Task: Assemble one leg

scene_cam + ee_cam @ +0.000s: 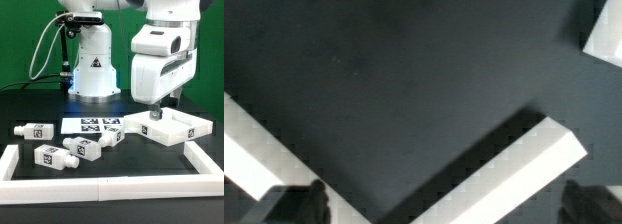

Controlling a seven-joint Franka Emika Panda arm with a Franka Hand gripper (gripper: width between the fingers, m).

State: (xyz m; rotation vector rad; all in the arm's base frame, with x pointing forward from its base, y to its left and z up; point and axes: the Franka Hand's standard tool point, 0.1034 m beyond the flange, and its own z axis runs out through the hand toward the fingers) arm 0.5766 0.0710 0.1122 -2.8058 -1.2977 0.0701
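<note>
Four legs are seen lying on their sides on the dark table (150, 165), all toward the exterior view's left, and none is held. One leg (112, 137) lies just in front of the marker board (92, 125). A second leg (86, 150) and a third leg (52, 156) lie close together nearer the camera, and a fourth leg (35, 130) lies apart at the far left. A black-and-white tag is shown on each.

The panel (185, 128) lies flat to the exterior view's right of the marker board. The gripper (155, 113) is held low, seen against the panel's far edge, well apart from every leg. The panel is not touched.

In the wrist view the two fingers (287, 205) are seen spread wide, and nothing is gripped between them. Only dark table and slanting white edges (518, 165) are shown below, and it cannot be told which part those edges belong to.

The work area is bounded at the front and sides by a low white frame (100, 188). The arm's white base (92, 65) stands behind the marker board, with a cable (45, 45) looping at its left.
</note>
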